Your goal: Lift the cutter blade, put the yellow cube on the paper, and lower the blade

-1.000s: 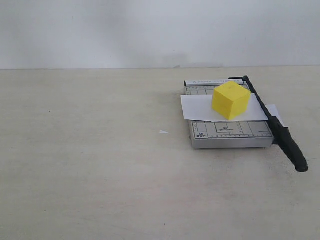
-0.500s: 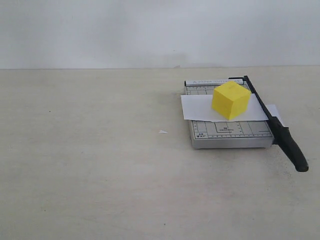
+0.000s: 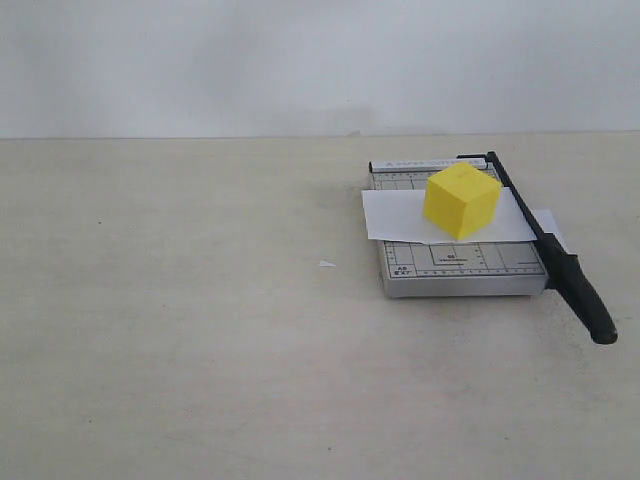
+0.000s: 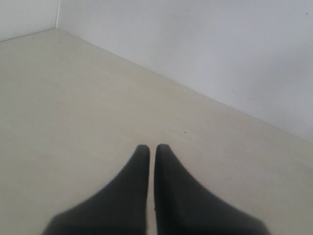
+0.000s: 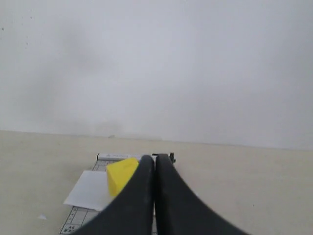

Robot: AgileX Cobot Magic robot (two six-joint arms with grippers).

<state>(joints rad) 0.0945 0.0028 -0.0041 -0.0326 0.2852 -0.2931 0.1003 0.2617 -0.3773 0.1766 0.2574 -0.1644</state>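
The pale wall (image 3: 300,60) is rising behind a beige table (image 3: 200,350) that is filling most of the exterior view. On the right half of that table, a grey gridded trimmer board (image 3: 460,270) is lying flat. The paper (image 3: 395,215) is lying across the board, overhanging it on the left, and its other end is poking out just beyond the blade on the right. The cutter blade (image 3: 548,245) is lying lowered along the board's right edge and crossing over the paper. Its thick black handle is sticking out past the board's near corner.

The 2 grippers are showing only in their own wrist views. The left gripper (image 4: 151,147) is hanging over bare table with its 2 fingers drawn together, leaving only a thin slit, and is gripping nothing. The right gripper (image 5: 155,157) is pointing toward the board with its fingers pressing against each other, and it is likewise gripping nothing.

The yellow cube (image 3: 461,201) is sitting on the paper, over the board and just left of the blade. A tiny white scrap (image 3: 327,264) is lying alone on the table, left of the board.
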